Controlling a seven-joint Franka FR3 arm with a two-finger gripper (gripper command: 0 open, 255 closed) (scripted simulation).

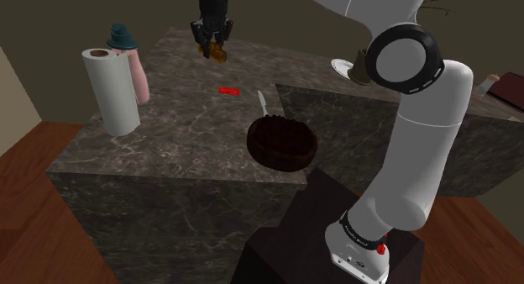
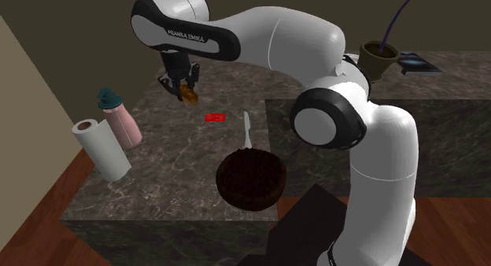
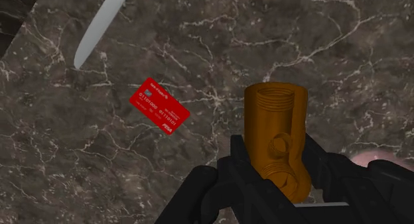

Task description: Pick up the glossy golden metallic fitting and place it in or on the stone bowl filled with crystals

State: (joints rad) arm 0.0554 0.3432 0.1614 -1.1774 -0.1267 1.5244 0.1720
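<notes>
The gripper is clamped on the fitting at its lower body, well apart from the bowl, beyond the card. The fitting looks rigid, fairly heavy and slick. Its glossy round sides could slip, so the low hold seems sound.

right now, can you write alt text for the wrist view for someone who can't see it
The black gripper clasps a golden-brown threaded fitting between its two fingers, over a dark veined stone countertop. Beyond the gripper a red card lies flat on the counter, and farther off lies a pale knife.
</notes>
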